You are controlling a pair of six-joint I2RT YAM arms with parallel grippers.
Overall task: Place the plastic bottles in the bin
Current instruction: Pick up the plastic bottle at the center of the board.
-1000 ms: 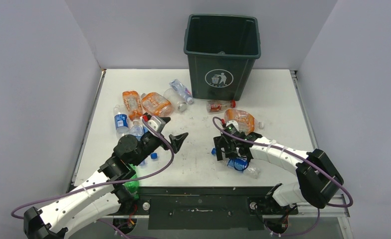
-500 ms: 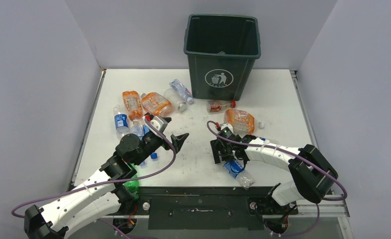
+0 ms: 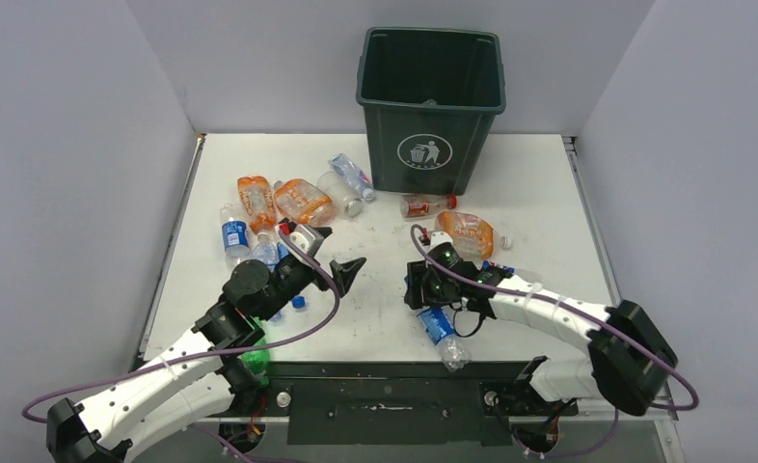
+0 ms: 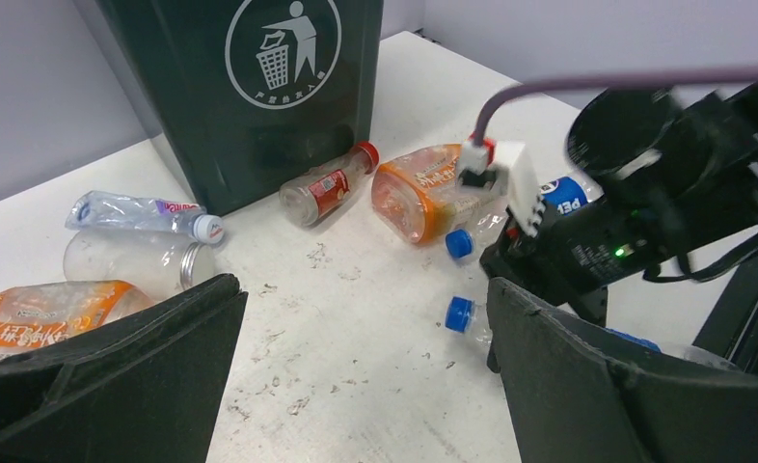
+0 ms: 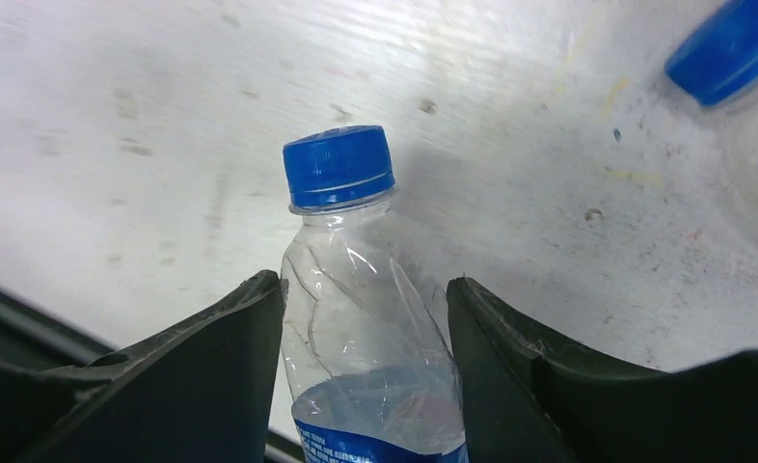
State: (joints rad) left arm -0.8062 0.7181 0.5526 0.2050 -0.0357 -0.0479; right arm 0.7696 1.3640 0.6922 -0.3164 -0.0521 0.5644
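Bottle (image 5: 361, 289) with the blue cap lies on the table (image 3: 375, 323) near the front edge, far from the bin (image 3: 385, 145); the right hand (image 3: 421, 292) pinches its thin, crushed top part from both sides; it might slip out or swing when lifted; the left hand (image 3: 329, 251) is wide, holding nothing.

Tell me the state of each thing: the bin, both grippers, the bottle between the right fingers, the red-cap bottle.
Bin: upright, top open.
Left gripper: open, empty.
Right gripper: closed on blue-cap bottle.
Blue-cap bottle: lying on table, capped, crumpled, gripped below its neck.
Red-cap bottle: lying by the bin, capped.
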